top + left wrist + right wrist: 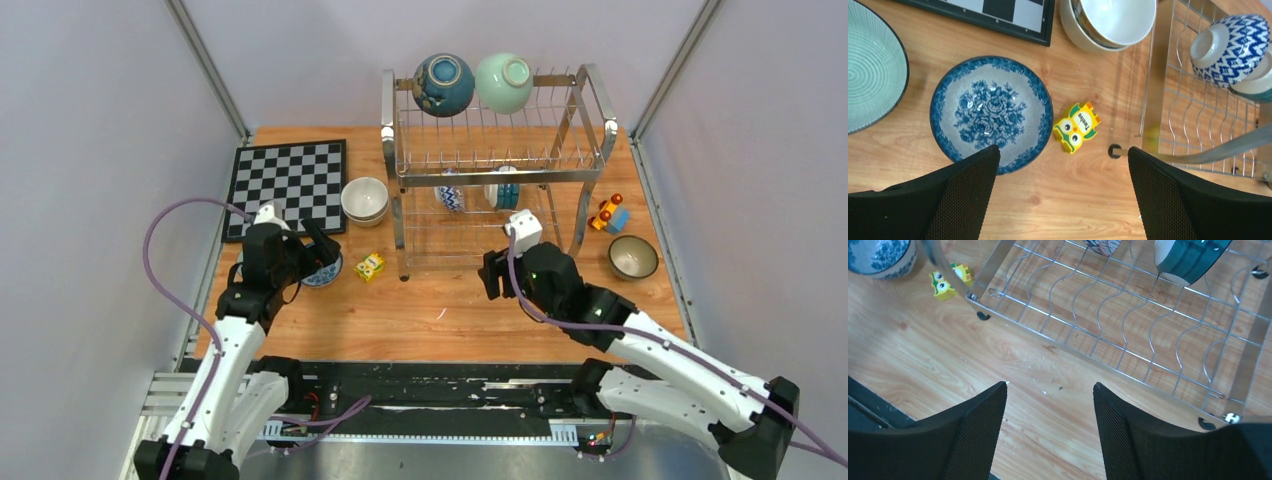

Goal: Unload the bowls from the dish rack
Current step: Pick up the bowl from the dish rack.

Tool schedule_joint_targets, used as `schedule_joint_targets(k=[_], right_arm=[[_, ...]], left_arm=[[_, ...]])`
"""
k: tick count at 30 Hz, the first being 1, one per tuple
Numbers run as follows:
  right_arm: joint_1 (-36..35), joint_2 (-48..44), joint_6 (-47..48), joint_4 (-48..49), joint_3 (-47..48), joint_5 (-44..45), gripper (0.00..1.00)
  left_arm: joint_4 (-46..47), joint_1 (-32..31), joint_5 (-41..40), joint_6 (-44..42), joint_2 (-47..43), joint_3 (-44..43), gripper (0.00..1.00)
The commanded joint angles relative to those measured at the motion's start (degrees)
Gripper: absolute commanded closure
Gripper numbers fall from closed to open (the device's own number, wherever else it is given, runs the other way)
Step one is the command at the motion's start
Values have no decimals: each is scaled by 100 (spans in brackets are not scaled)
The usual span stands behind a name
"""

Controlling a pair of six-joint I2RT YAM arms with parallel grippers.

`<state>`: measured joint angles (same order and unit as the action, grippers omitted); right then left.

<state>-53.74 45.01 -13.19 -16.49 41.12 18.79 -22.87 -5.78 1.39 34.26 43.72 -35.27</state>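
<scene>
The dish rack [500, 178] stands at the back. A dark blue bowl [443, 84] and a mint bowl [504, 82] lie on its top tier. A blue zigzag bowl [1230, 47] and a teal bowl [1190, 257] rest on the lower tier. On the table sit a blue floral bowl [991, 112], a mint striped bowl [870, 65], stacked cream bowls [1113, 22] and a dark-rimmed bowl [633, 257]. My left gripper [1063, 149] hangs open and empty over the floral bowl. My right gripper [1049, 385] is open and empty before the rack's front edge.
A yellow owl block [1076, 126] lies between the floral bowl and the rack's left foot. A chessboard [288, 180] lies at the back left. A small toy [608, 214] sits right of the rack. Grey walls close in both sides.
</scene>
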Motion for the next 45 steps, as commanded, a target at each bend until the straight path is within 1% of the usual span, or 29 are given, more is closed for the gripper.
schedule_joint_targets(k=[1, 2, 3, 5, 7, 9, 12, 14, 19, 23, 29, 34, 38, 45], right_arm=[[790, 274, -300, 1108, -328, -1282, 33], [852, 319, -307, 1465, -474, -1309, 33], [877, 360, -307, 2071, -620, -1316, 33], [915, 491, -333, 2950, -939, -1398, 33], [940, 742, -451, 3553, -1113, -1416, 34], [1074, 1148, -640, 3816, -1083, -1582, 35], [1374, 1756, -978, 4021, -872, -2079, 38], [1487, 2103, -1150, 4195, -766, -2147, 39], [1612, 2733, -1024, 5666, -965, -1929, 40], [1817, 3362, -999, 6454, -813, -2057, 41], [1990, 4128, -843, 6722, -457, -2093, 46], [2238, 4497, -715, 7226, -364, -2400, 46], [2474, 4820, -787, 7162, -121, -2536, 45], [2775, 5339, -1147, 7746, 165, -3383, 46]], left_arm=[[-64, 13, 377, -29, -289, 177, 0], [-63, 3, 489, -30, -312, 204, 0], [-58, 6, 586, -33, -326, 223, 0], [-53, 11, 735, -4, -347, 280, 0], [-49, 8, 869, 8, -408, 342, 0], [-50, 10, 974, 23, -473, 383, 1], [-128, 14, 1107, 35, -549, 396, 2], [-228, 12, 1219, 19, -588, 367, 2], [-343, 7, 1496, 90, -807, 407, 3], [-409, 7, 1552, 137, -920, 471, 3], [-413, 12, 1605, 195, -1106, 567, 3], [-313, 11, 1761, 263, -1105, 634, 3], [-237, 14, 1795, 285, -1047, 662, 4], [-272, 7, 1743, 268, -998, 691, 4]])
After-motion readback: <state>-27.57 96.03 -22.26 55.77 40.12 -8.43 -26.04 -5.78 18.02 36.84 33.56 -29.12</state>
